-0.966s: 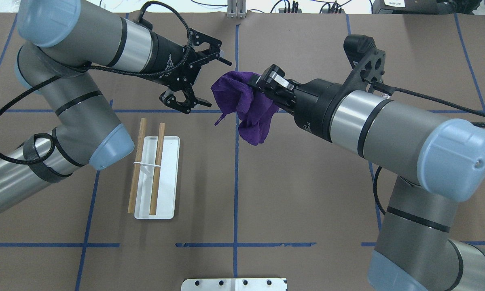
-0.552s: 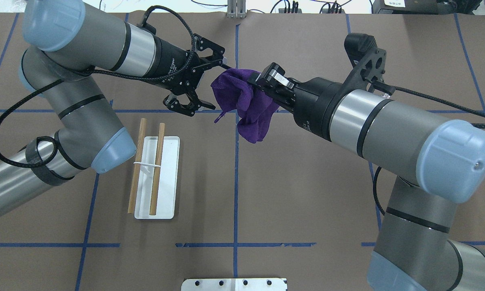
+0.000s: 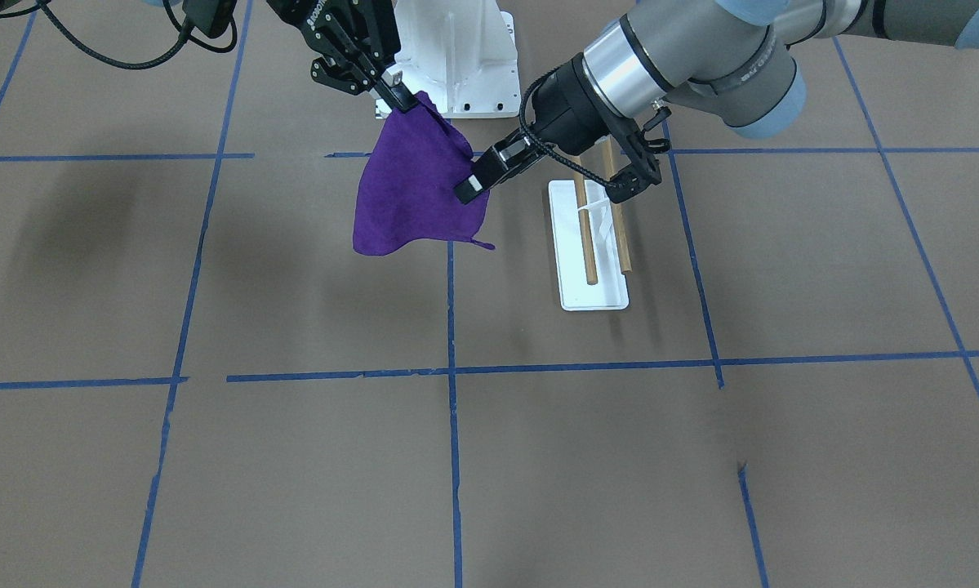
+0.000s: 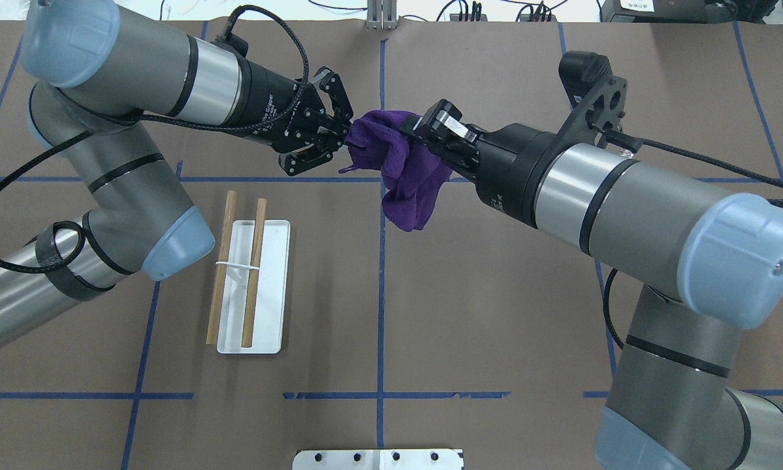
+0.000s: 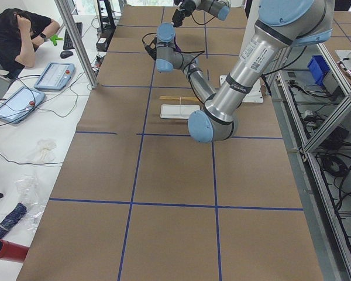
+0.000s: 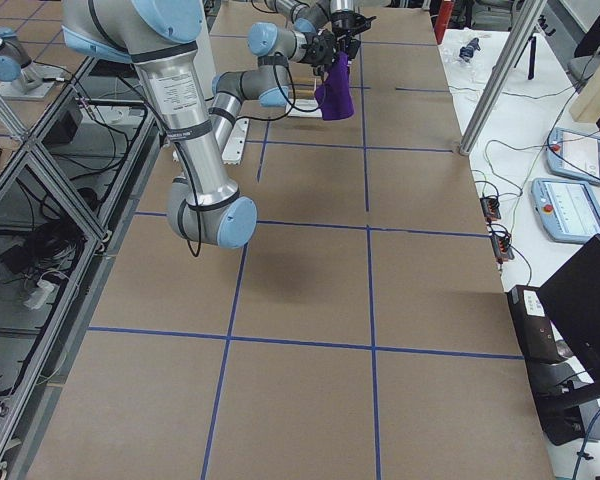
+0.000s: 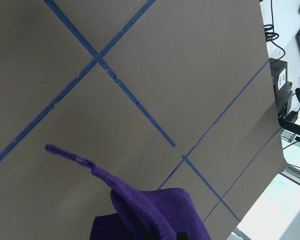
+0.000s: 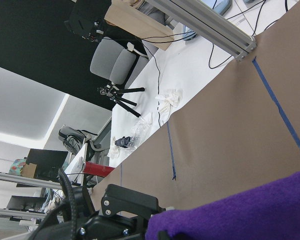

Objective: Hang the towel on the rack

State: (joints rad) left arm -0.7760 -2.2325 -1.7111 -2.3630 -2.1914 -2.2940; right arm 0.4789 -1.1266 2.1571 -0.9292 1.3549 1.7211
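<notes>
The towel hung above the table between both arms; the right gripper was clamped on its upper corner, and the left gripper seemed closed on the opposite edge; the rack stood nearer the left arm, dowels running toward the robot.

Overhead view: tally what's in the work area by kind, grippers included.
Grippers: 2, the left gripper and the right gripper, both shut on the towel
Towel: 1, purple
Rack: 1, carrying 2 wooden dowels
White pedestal: 1
Total: 5
</notes>
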